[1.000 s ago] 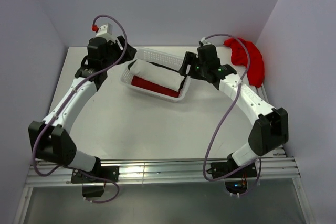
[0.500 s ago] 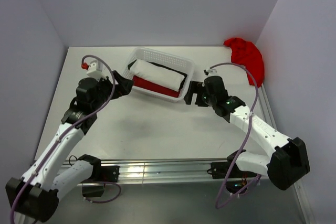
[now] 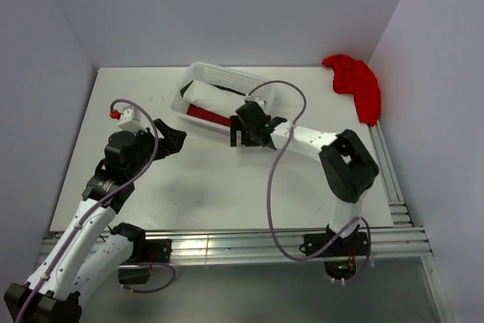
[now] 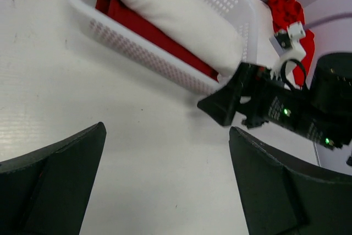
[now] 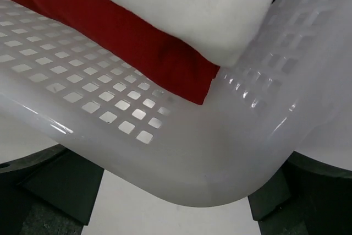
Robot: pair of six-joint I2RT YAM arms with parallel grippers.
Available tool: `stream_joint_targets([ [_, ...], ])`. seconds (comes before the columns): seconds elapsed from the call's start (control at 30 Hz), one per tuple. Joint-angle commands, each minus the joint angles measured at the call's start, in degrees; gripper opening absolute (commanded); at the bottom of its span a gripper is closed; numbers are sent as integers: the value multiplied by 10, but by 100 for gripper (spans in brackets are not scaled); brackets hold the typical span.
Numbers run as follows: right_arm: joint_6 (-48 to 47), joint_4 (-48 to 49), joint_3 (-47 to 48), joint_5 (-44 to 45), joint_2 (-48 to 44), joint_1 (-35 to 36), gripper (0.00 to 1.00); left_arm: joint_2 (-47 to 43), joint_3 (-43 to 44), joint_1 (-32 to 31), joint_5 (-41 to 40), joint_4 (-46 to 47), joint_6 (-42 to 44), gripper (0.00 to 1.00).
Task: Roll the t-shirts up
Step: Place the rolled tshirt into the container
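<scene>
Resting in the lattice basket are 3 rolls, a white t-shirt between a dark one and a rolled red t-shirt; a crumpled red t-shirt lies at the table's far right corner. Both claws are released: the right gripper straddles the basket's corner, the left gripper hovers over the table.

A white basket, pierced all over in a square lattice, is seen on the white bench. Inside it a plain white t-shirt roll is picked out, and a plain red t-shirt. Another red t-shirt, bright and unpatterned, is spotted against the pale lilac wall. White arms with black joints are noted, trailed by purple cables.
</scene>
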Motion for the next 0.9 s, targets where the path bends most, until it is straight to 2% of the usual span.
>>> stream_joint_targets([
  [0.0,8,13,108,50,64,-14,99,-13,16,-1,-24,-8,14,99],
  [0.13,24,-40,246,37,136,-41,99,-14,13,-1,-41,-6,15,99],
  [0.2,20,-53,263,34,137,-53,100,-13,13,-1,-40,-4,15,100],
  [0.33,-3,-3,152,12,37,-53,100,-16,9,-1,-34,-2,14,99],
  [0.47,-34,37,23,-12,-134,-53,100,-35,-6,-1,-24,-5,13,99],
  [0.7,-69,110,-218,16,-385,-53,100,-91,-32,-4,-6,-15,20,99],
  [0.87,-69,137,-324,38,-521,-53,100,-105,-13,-5,3,-64,43,99],
])
